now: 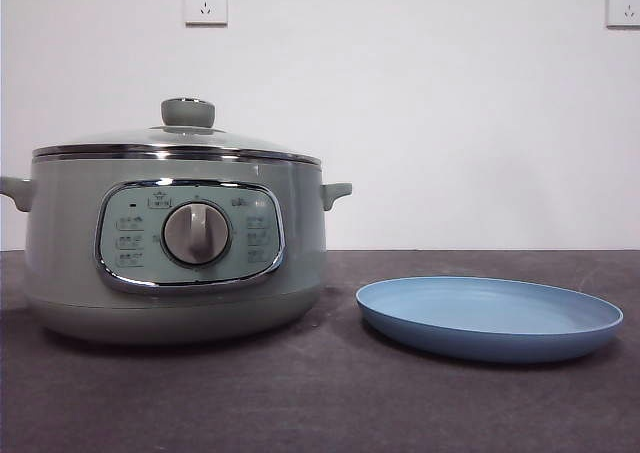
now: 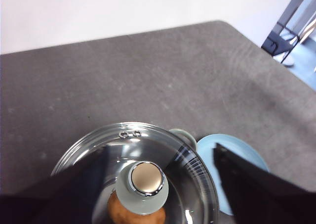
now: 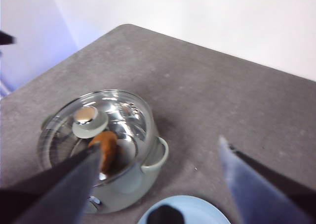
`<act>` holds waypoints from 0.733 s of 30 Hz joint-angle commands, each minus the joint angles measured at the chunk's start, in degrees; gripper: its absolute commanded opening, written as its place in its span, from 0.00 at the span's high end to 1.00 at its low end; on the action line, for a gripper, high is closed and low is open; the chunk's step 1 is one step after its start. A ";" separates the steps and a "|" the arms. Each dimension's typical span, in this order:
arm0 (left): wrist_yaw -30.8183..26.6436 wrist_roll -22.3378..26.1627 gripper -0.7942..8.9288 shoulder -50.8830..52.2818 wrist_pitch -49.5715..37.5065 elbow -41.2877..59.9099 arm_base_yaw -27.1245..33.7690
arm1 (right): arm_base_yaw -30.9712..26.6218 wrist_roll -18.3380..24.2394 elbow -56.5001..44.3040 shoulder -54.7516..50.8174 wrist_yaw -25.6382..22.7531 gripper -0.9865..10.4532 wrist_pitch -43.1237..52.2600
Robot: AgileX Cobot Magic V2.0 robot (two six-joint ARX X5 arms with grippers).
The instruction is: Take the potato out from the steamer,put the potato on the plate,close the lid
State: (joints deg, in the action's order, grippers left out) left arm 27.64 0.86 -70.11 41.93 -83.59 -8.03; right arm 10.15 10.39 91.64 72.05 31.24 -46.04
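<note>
Left wrist view showed the left gripper (image 2: 160, 184) hanging above the lid (image 2: 138, 155), jaws spread wide on either side of the pale green knob (image 2: 143, 187) and grasping nothing. The right gripper (image 3: 158, 184) hovered higher over the table (image 3: 197, 85), jaws likewise parted and empty. The potato (image 3: 105, 147) lay inside the steamer (image 1: 175, 243), visible through the glass of the lid, which sat closed on the pot. Just beside the steamer the blue plate (image 1: 490, 318) lay bare on the dark table.
</note>
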 commanded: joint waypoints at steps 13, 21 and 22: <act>-18.80 2.51 0.44 -13.62 1.86 -0.35 -12.87 | 0.90 0.55 0.46 0.04 -1.14 0.34 0.72; -21.51 2.84 0.44 -20.20 3.54 -0.35 -13.35 | 0.90 0.55 0.46 0.07 -4.61 0.34 0.48; -21.70 2.84 0.44 -20.72 3.65 -0.35 -13.35 | 0.90 0.55 0.46 0.07 -4.59 0.34 0.48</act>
State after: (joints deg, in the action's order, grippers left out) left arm 6.31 3.03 -90.43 45.58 -83.68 -21.19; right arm 10.92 10.57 91.83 72.05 26.79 -45.65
